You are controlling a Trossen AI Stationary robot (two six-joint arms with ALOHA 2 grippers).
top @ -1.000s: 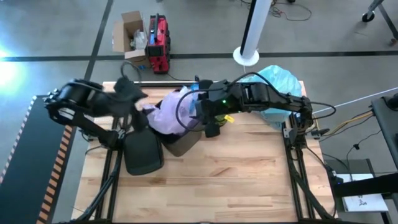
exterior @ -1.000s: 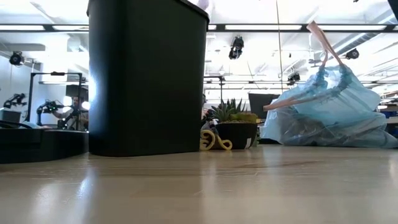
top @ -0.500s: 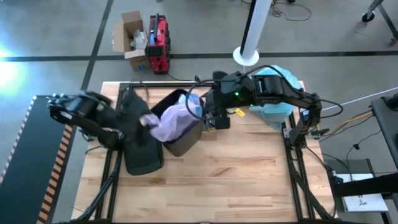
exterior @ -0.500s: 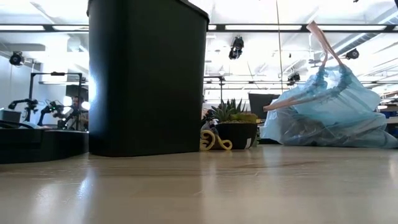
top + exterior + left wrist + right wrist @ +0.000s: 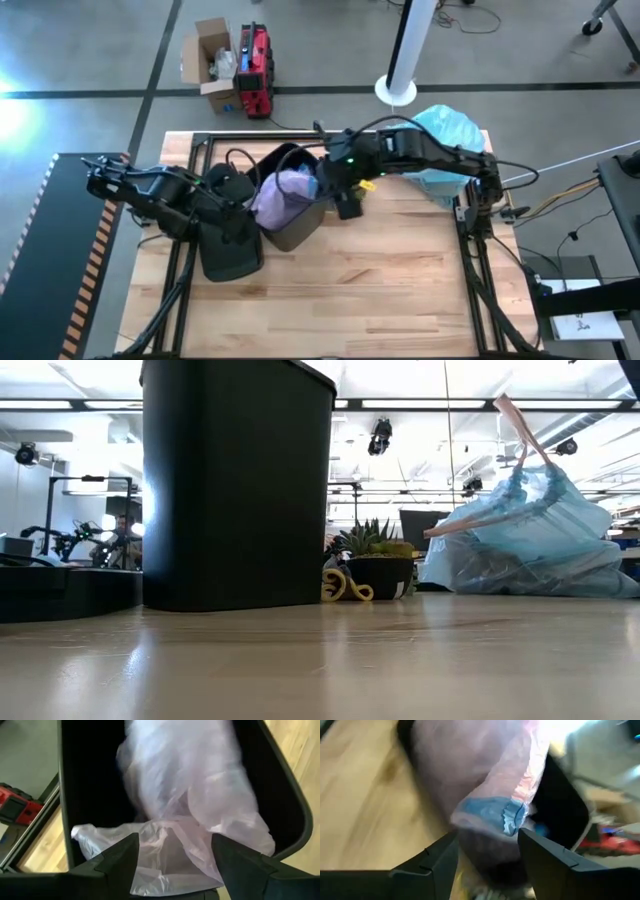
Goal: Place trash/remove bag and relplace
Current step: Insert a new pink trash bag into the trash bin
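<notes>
Two dark robot arms meet over a tall black plastic bin (image 5: 295,225) near the back of a pale wooden plank table (image 5: 400,290), whose near half lies bare and open. The bin, smooth-walled with a rounded rectangular rim, fills the left of the low view (image 5: 238,485); a thin pinkish-lilac translucent plastic liner (image 5: 283,193) billows out of its mouth, crumpled into soft folds and draped over one rim edge, as the left wrist view shows (image 5: 185,805). The full light blue-teal plastic bag (image 5: 447,135), crinkly and bulging, sits at the table's far right corner, well apart from the bin, its pink drawstring handles standing up in the low view (image 5: 545,530). A flat black bin lid (image 5: 232,245) lies on the table just beside the bin on the left side. The left gripper (image 5: 232,195) hangs at the bin's left rim with its fingers (image 5: 115,862) spread wide on either side of the liner's loose edge. The right gripper (image 5: 322,180) is at the opposite rim, its fingers (image 5: 555,865) parted around a bunched fold of liner that shows a blue patch (image 5: 492,815). Between bin and bag stands a small green spiky plant in a black pot (image 5: 375,565), with a yellow curled scrap (image 5: 340,588) beside it.
</notes>
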